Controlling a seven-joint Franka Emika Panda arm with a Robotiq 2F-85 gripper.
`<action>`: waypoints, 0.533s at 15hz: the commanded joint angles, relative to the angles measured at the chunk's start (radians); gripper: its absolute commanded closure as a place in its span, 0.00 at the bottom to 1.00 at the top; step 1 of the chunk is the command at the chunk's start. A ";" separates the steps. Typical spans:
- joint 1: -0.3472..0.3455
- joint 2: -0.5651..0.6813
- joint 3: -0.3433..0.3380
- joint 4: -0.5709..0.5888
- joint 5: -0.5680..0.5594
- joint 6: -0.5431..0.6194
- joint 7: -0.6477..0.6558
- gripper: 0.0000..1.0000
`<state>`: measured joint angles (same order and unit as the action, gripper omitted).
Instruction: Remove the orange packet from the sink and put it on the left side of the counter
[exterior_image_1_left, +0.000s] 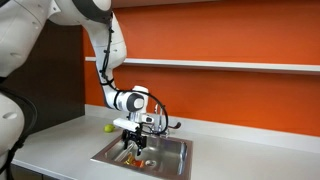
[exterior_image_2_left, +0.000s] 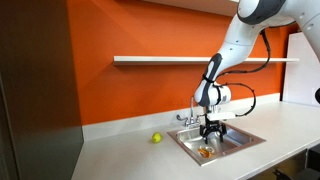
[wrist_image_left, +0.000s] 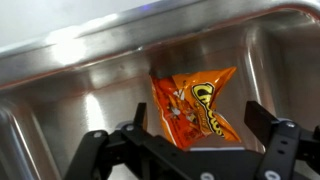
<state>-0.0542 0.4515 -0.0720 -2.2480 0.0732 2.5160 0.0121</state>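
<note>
The orange packet (wrist_image_left: 192, 108) lies flat and crinkled on the floor of the steel sink (wrist_image_left: 80, 80), with red and yellow print on it. In the wrist view my gripper (wrist_image_left: 195, 122) is open, its two dark fingers standing on either side of the packet's lower part, not closed on it. In both exterior views the gripper (exterior_image_1_left: 131, 141) (exterior_image_2_left: 212, 137) hangs down into the sink basin (exterior_image_1_left: 172, 161) (exterior_image_2_left: 245, 139), just above the packet (exterior_image_1_left: 136, 160) (exterior_image_2_left: 205, 152). The light grey counter (exterior_image_1_left: 60, 140) (exterior_image_2_left: 120, 155) runs along the orange wall.
A small yellow-green fruit (exterior_image_1_left: 109, 127) (exterior_image_2_left: 156, 138) sits on the counter beside the sink. The chrome two-handled faucet (exterior_image_1_left: 165, 125) (exterior_image_2_left: 187, 118) stands at the sink's back edge, close to my wrist. A white shelf (exterior_image_2_left: 160, 59) runs along the wall above.
</note>
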 joint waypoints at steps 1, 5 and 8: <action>-0.025 0.053 0.033 0.030 0.021 0.016 -0.030 0.00; -0.028 0.112 0.048 0.048 0.030 0.040 -0.031 0.00; -0.031 0.154 0.054 0.066 0.034 0.064 -0.029 0.00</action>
<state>-0.0543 0.5622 -0.0443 -2.2158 0.0862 2.5570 0.0121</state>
